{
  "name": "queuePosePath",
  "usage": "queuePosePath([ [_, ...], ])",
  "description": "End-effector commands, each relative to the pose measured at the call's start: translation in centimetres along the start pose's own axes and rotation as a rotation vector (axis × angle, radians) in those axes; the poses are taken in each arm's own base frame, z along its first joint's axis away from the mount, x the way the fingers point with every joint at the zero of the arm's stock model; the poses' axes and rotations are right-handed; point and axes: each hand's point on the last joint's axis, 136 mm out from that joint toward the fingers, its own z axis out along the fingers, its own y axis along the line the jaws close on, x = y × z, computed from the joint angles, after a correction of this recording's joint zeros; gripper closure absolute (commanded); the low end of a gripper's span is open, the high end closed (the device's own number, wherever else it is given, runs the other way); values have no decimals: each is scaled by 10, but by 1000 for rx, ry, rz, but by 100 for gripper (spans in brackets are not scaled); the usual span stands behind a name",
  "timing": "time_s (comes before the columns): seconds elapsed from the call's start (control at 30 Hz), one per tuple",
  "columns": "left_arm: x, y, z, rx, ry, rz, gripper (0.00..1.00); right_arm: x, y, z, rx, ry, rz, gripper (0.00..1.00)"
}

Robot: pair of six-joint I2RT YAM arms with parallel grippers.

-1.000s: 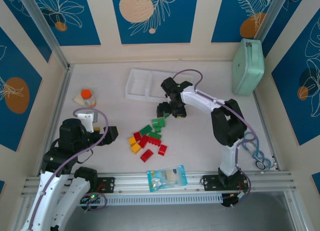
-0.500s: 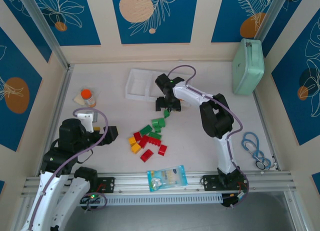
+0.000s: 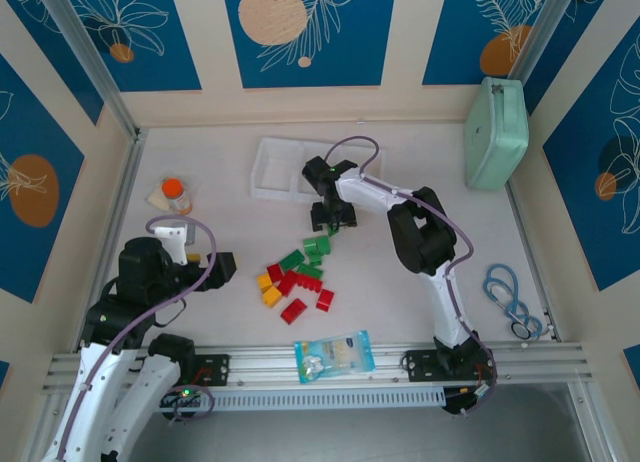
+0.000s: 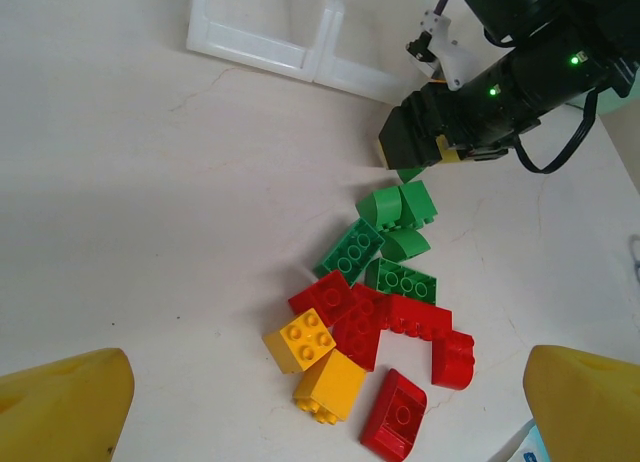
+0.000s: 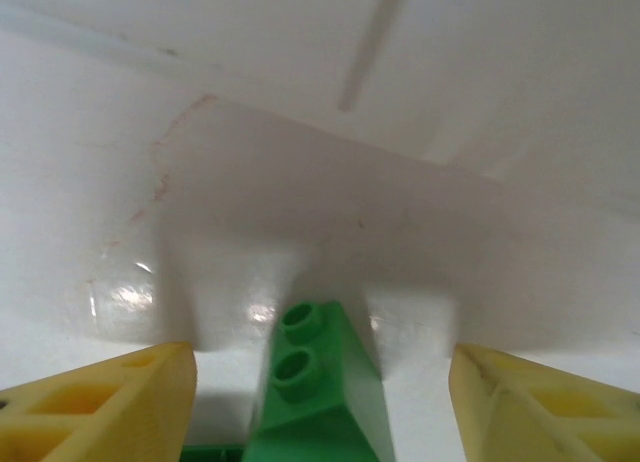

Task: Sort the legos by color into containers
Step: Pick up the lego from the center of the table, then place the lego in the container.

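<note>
My right gripper [image 3: 332, 225] sat low over table [image 3: 210, 152], fingers spread either side of green wedge lego [image 5: 318, 387], not touching it. Other legos [image 3: 295, 277] piled at 7 o'clock; containers [image 3: 275, 169] at 11 o'clock. My left gripper [image 3: 224, 267] gaped wide.

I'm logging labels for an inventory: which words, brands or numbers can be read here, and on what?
None can be read.
Clear blue-printed plastic bag: print too small and blurred.
Small orange-capped bottle: any label too small to read.
Green plastic toy brick, right wrist view: studs show no legible lettering.
</note>
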Motion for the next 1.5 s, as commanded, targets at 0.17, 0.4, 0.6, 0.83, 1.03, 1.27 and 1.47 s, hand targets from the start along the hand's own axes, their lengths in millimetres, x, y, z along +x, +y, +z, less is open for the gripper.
queuePosePath([
  [0.17,0,-6,1,38,-5,19,0,-2,-2,-2,34,-10,-41,44],
  [0.4,0,-7,0,39,-7,22,0,-1,-2,-5,44,-17,-64,63],
  [0.6,0,-7,0,40,-9,24,0,-3,4,-29,63,-52,-126,76],
  [0.83,-1,-7,0,40,-9,23,0,-22,16,-81,33,-183,-154,77],
  [1.03,0,-7,0,41,-10,23,0,-58,27,-109,-30,-284,-176,76],
  [1.27,-1,-8,-1,43,-13,24,0,-109,37,-107,-119,-321,-167,73],
  [1.47,-1,-8,-1,45,-13,25,0,-139,29,-94,-155,-324,-143,73],
])
